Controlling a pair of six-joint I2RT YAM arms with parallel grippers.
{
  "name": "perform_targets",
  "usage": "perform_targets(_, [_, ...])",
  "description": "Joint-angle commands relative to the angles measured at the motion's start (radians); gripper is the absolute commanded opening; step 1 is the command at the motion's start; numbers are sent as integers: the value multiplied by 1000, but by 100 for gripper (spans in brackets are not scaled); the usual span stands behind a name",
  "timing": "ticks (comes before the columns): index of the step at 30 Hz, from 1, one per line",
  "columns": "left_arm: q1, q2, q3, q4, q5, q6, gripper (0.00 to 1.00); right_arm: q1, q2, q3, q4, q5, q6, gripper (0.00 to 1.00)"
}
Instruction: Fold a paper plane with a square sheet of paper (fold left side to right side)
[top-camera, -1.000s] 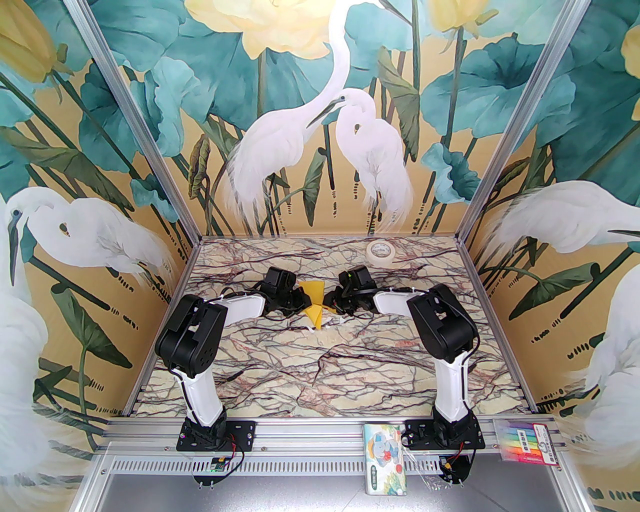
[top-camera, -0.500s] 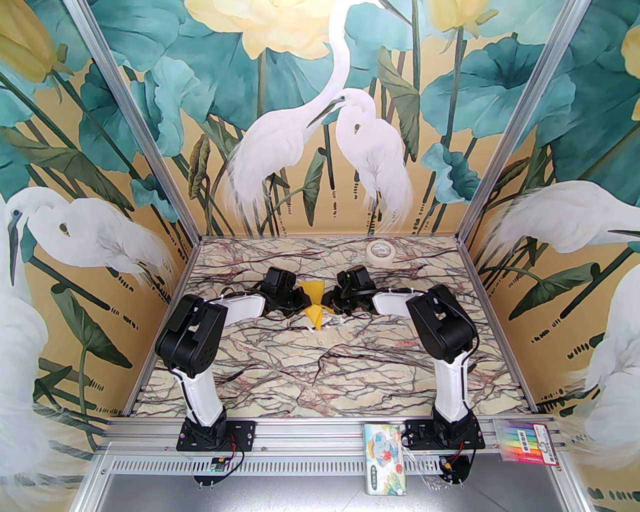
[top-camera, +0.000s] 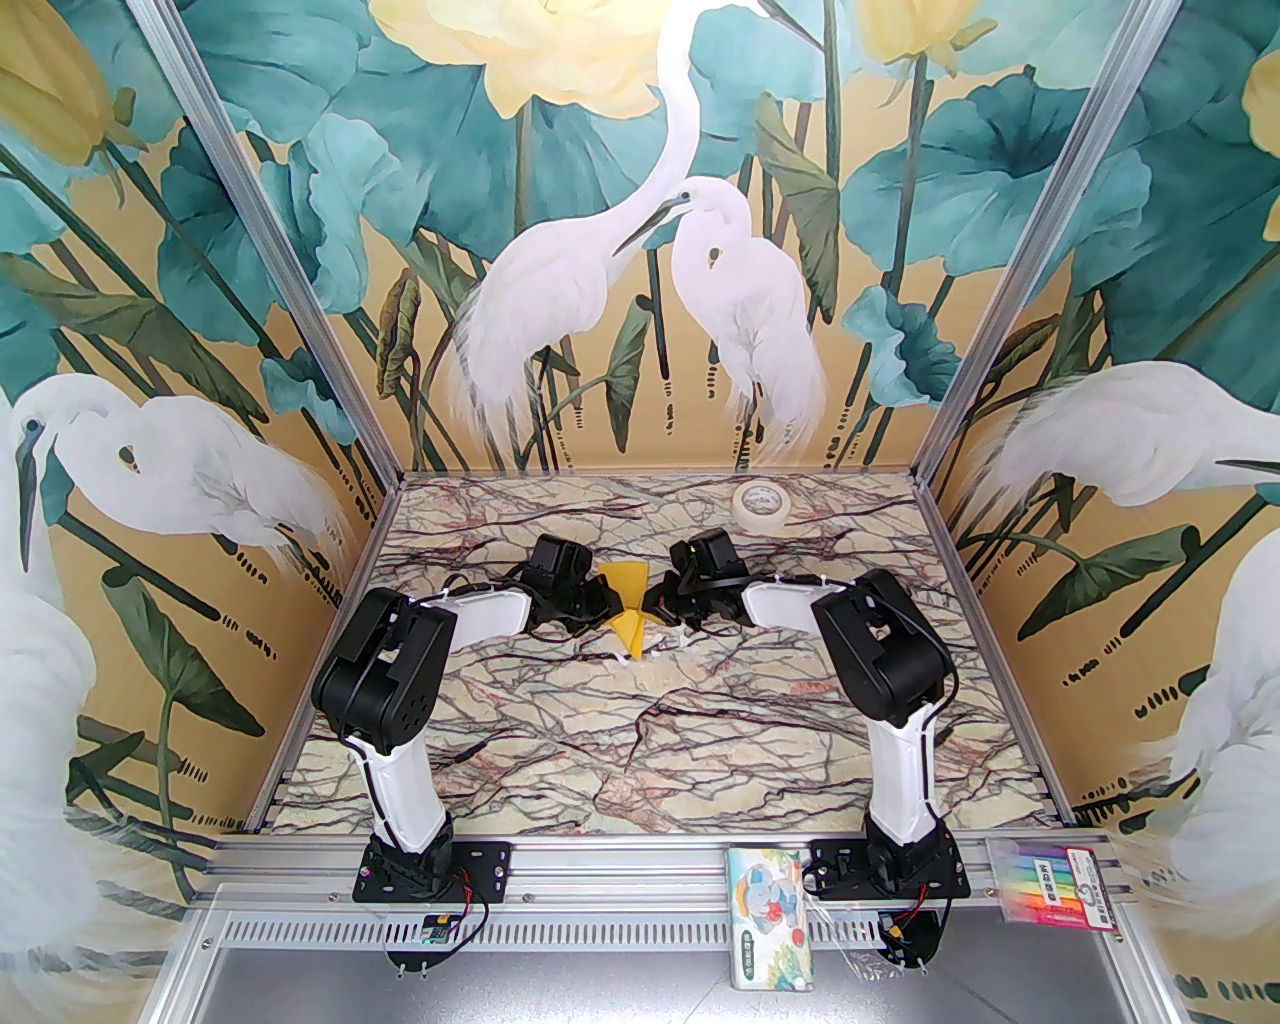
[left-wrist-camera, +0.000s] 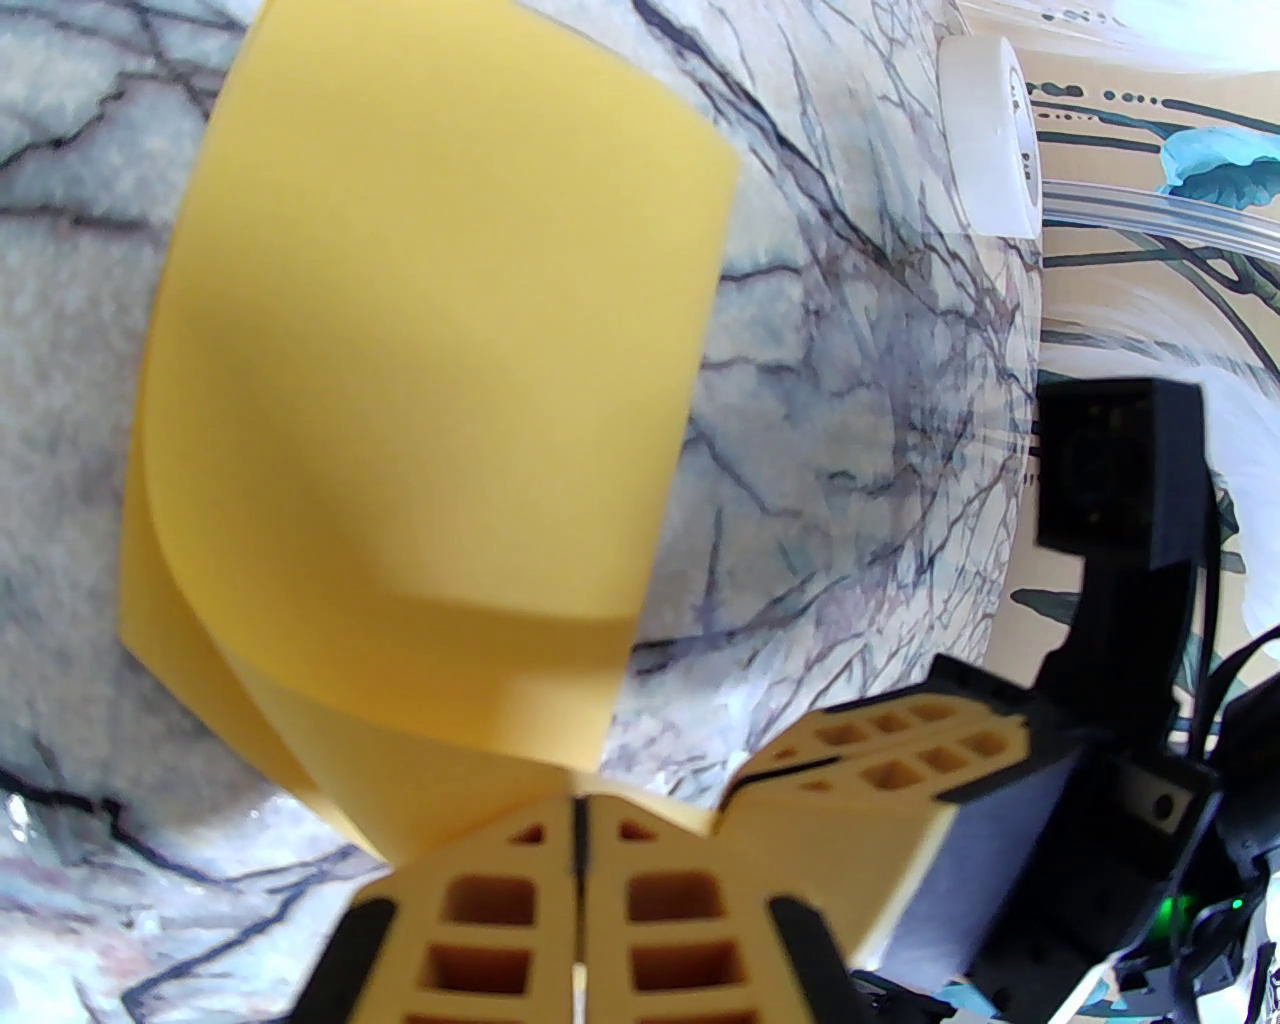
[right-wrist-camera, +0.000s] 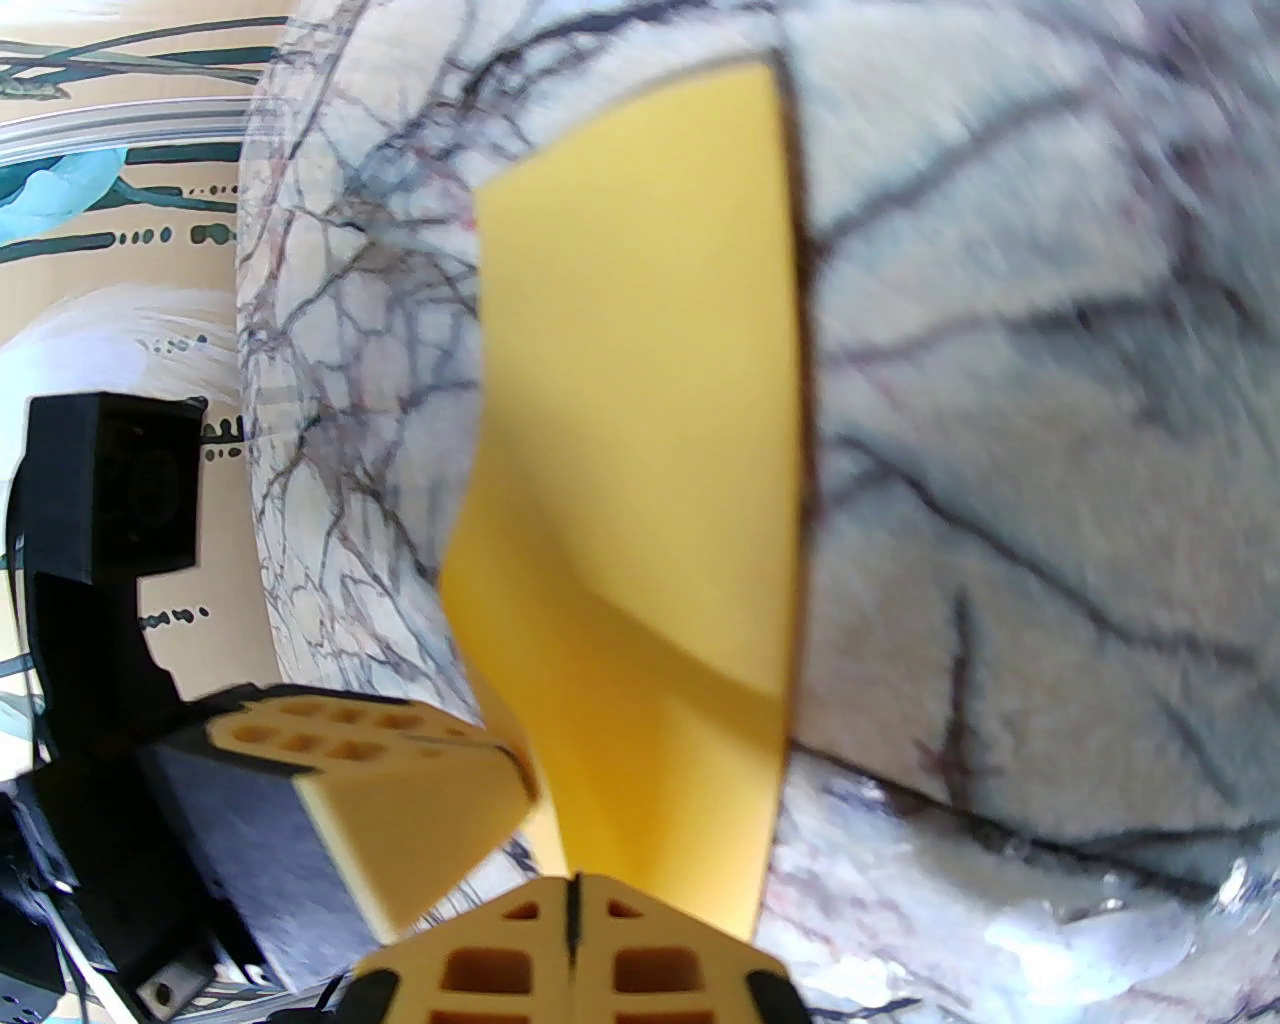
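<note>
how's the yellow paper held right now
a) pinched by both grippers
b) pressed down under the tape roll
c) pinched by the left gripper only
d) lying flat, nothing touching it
a: the left gripper and the right gripper each have their fingers shut on the square sheet of paper, which curls between them; the tape roll sits apart near the back wall.

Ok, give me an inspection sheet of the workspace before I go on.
Surface: marbled table, nothing spilled.
Job's things: yellow paper sheet, curled over, not creased flat.
Clutter: tape roll near the far edge.
Claws: left claw and right claw, each shut on the sheet.
Cables: wires by the front rail, apart from the paper.
Surroundings: heron-painted walls; marker pack and patterned packet on the rail.
</note>
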Motion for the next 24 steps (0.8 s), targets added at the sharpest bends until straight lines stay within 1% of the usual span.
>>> perform_targets(1, [-2, -21, -2, -12, -10, 2, 9, 1, 25, 49, -63, 25, -60, 0])
perform_targets(9, [-13, -50, -44, 13, 34, -6, 10, -6, 71, 116, -132, 9, -119, 0])
perform_targets(19, [-56, -53, -75, 36, 70, -9, 10, -16, 91, 125, -138, 8, -128, 0])
perform_targets(24, [-64, -46, -88, 39, 74, -11, 10, -20, 97, 129, -142, 10, -135, 0])
